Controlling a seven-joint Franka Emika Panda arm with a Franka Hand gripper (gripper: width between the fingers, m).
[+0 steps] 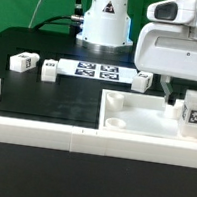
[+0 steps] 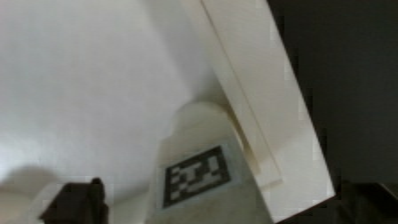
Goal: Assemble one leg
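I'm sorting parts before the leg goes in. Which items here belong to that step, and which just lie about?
Job: leg upright on the tabletop piece; open gripper beside it.

Lying about: three other legs; marker board.

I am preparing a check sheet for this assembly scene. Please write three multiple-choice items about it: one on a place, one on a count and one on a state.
1. Where is the leg nearest the gripper?
A. on the marker board
B. by the large white square piece, at the exterior view's right
C. at the exterior view's left edge

2. How many legs show in the exterior view?
A. two
B. three
C. four

3. How is the gripper?
A. open, holding nothing
B. shut on a leg
C. shut on the square piece

Key:
1 B: the leg stands at that piece's right end, beside the gripper.
2 C: three more legs lie farther back on the black table.
3 A: the fingers stand wide apart and clamp nothing.
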